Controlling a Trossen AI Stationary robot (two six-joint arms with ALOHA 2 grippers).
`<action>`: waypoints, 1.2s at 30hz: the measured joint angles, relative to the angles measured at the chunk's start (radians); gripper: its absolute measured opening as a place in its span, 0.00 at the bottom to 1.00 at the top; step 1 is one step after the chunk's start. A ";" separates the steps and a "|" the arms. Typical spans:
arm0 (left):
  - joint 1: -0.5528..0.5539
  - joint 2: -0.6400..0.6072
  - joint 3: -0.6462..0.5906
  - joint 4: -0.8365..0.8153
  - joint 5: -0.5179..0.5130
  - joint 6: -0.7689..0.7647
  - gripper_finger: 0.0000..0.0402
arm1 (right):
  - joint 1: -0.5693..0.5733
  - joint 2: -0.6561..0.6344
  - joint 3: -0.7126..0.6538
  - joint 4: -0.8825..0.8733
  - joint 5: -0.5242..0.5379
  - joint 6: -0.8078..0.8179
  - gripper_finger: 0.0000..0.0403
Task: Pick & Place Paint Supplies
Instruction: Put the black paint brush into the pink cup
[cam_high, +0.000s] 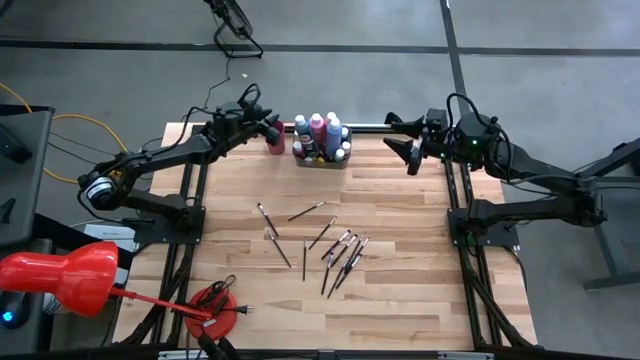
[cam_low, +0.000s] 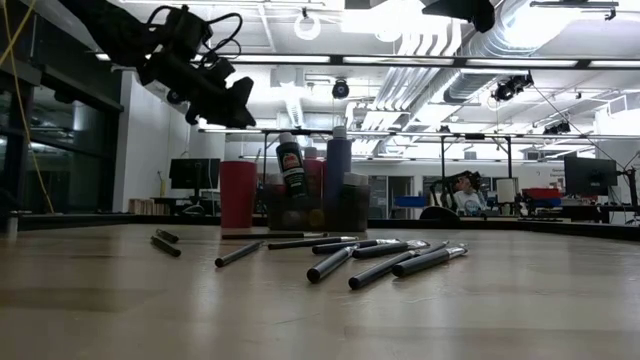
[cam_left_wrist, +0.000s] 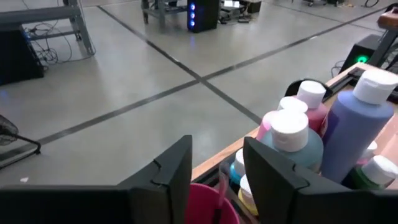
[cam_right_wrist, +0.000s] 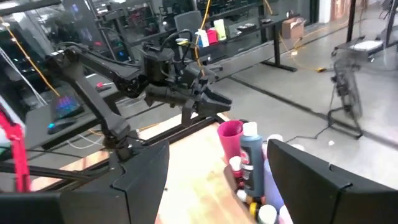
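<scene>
Jaws spread on both grippers. High view: left gripper (cam_high: 270, 127) above pink cup (cam_high: 275, 137), tray of paint bottles (cam_high: 322, 138) between it and right gripper (cam_high: 405, 143); paintbrushes (cam_high: 335, 250) loose mid-table. Left wrist view: cup rim sits between the parted fingers (cam_left_wrist: 273, 174), bottles just beside.

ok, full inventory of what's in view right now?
paint bottles: about ten, pink, blue, lavender, white-capped, one dark; packed in the tray at the table's far edge
tray: one, grey, far edge, centre
cup: one, pink, beside the tray, toward the left arm
brushes: about ten, dark handles, scattered mid-table
desk lamp: one, red, near left corner
table: one, light wood
left claw: open, above the cup
right claw: open, empty, raised at the far right edge
</scene>
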 joint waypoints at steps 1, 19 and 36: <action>0.000 -0.009 0.000 0.001 0.005 0.000 0.36 | 0.000 0.000 0.000 -0.010 -0.010 0.019 0.66; 0.000 -0.138 0.000 0.011 0.424 0.132 0.38 | 0.139 0.108 -0.034 -0.559 0.038 0.919 0.66; -0.001 -0.146 0.001 0.010 0.794 0.169 0.38 | 0.510 0.533 -0.050 -0.481 0.195 1.678 0.66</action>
